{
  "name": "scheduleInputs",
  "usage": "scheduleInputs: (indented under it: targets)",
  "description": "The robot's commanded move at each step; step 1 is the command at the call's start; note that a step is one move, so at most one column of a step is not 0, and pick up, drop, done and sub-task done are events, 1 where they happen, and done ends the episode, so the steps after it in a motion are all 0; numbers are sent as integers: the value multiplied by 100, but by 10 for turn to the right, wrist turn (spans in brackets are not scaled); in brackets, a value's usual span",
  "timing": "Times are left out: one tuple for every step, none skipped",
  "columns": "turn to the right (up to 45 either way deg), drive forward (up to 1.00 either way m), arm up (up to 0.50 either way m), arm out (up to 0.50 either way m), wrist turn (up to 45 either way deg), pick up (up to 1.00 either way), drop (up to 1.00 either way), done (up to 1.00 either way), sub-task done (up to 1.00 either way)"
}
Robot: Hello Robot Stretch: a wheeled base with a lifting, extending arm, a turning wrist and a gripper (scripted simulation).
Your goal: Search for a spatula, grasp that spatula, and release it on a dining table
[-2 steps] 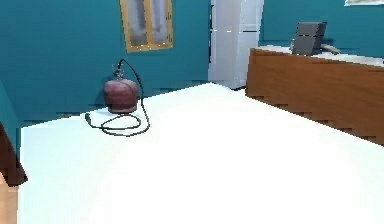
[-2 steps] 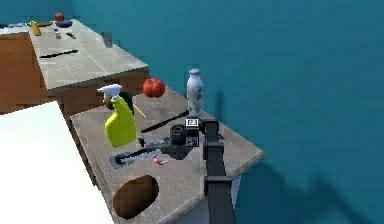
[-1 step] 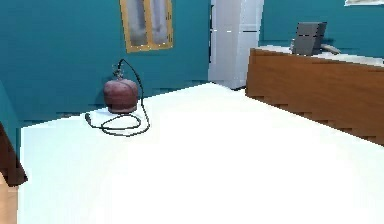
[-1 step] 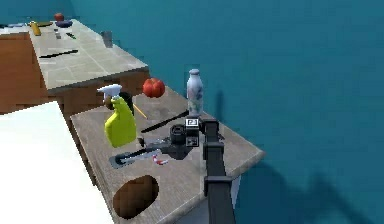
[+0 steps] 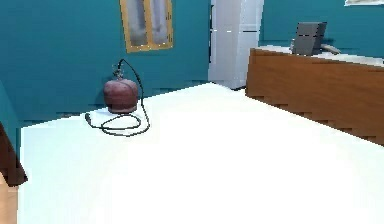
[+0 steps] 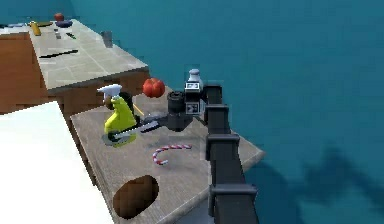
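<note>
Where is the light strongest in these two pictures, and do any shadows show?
Forward view: the white tabletop is the brightest area, evenly lit, with only a faint shadow beneath the red round object. Arm side view: soft grey shadows lie on the teal wall toward the lower right, while the counter is evenly lit with no glare.

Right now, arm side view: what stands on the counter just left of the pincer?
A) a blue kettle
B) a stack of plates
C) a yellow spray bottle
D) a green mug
C: a yellow spray bottle with a white trigger head stands on the counter, left of the pincer.
</note>
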Motion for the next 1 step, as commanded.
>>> scheduleInputs:
  targets:
    - [0,0,8,0,0,0,0,0,0]
